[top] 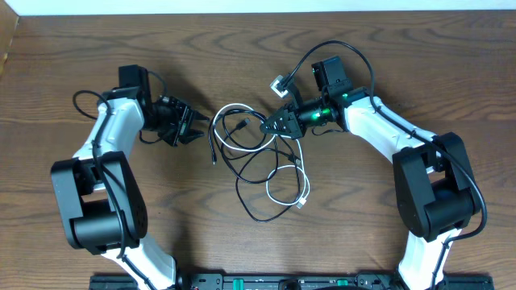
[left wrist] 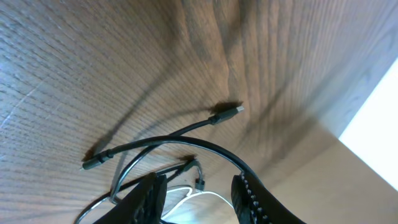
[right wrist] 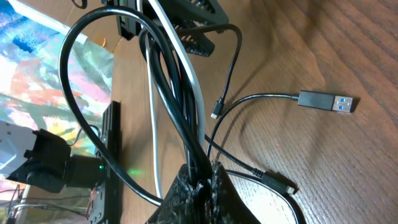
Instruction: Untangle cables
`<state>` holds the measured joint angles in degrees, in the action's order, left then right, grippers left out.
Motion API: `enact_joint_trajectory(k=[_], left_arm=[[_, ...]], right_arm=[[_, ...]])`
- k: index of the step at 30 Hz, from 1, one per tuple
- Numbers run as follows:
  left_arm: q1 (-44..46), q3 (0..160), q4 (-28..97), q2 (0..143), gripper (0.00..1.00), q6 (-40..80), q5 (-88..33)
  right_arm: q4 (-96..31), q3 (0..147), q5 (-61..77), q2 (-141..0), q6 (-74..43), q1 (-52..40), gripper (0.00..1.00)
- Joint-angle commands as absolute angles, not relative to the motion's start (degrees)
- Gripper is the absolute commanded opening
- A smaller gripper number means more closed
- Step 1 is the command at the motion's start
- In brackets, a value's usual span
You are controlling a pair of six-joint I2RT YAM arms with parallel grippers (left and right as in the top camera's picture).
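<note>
Right jaws clamped on the cables (right wrist: 186,140), anchoring the knot. Left jaws part-open and empty over the desk (top: 363,48), lined up at a black loop (left wrist: 205,144), probably to pull it free.

The desk (top: 339,242) is brown wood with a clear grain and a matt face. The black cables (right wrist: 188,140) have a smooth plastic skin with a soft shine, and the white cable (right wrist: 153,124) looks the same. The plug (right wrist: 328,101) has a matt black plastic body and a bright metal tip. The right fingers (right wrist: 180,199) are black, grainy and dull. The left fingers (left wrist: 146,199) are matt black, one with a ribbed face. The left arm (top: 113,133) has a smooth white plastic cover.
</note>
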<state>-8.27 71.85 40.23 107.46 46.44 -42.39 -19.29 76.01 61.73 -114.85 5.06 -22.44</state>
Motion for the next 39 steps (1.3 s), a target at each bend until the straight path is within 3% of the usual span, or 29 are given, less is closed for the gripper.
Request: enact_joint_trajectory(k=[1, 7, 10, 12, 25, 30, 34, 36, 37, 39], left_arm=[[-6.17, 72.58, 40.05, 106.52, 0.39, 45.65, -38.46], [-3.46, 72.58, 37.17, 106.52, 0.37, 46.39, -37.85], [-2.33, 72.58, 36.05, 106.52, 0.08, 46.87, -37.89], [-1.50, 72.58, 35.66, 106.52, 0.06, 46.83, -38.11], [-1.45, 72.60, 33.12, 106.52, 0.07, 39.22, -56.38], [-3.99, 72.60, 33.21, 106.52, 0.08, 39.27, -53.21], [-7.49, 72.60, 36.16, 106.52, 0.11, 40.47, -47.55], [-8.97, 72.60, 36.60, 106.52, 0.15, 40.88, -46.24], [-9.74, 72.60, 36.60, 106.52, 0.25, 41.30, -46.19], [-10.76, 72.60, 36.38, 106.52, 0.30, 43.62, -46.22]], right_arm=[[-19.07, 76.01, 62.72, -115.50, 6.04, -22.98, 0.01], [-19.07, 76.01, 63.81, -115.52, 6.04, -22.98, 0.01], [-19.07, 76.01, 63.81, -115.50, 6.04, -22.98, 0.01], [-19.07, 76.01, 63.79, -115.50, 6.04, -22.98, 0.01], [-18.72, 76.01, 63.05, -115.52, 6.04, -22.98, 0.01], [-18.65, 76.01, 62.63, -115.52, 5.30, -22.92, 0.01], [-18.68, 76.01, 60.97, -115.52, 3.68, -22.87, 0.10], [-18.65, 76.01, 60.97, -115.52, 3.68, -22.87, 0.10], [-18.65, 76.01, 60.97, -115.52, 3.68, -22.87, 0.10], [-18.63, 76.01, 60.97, -115.52, 3.70, -22.87, 0.10]])
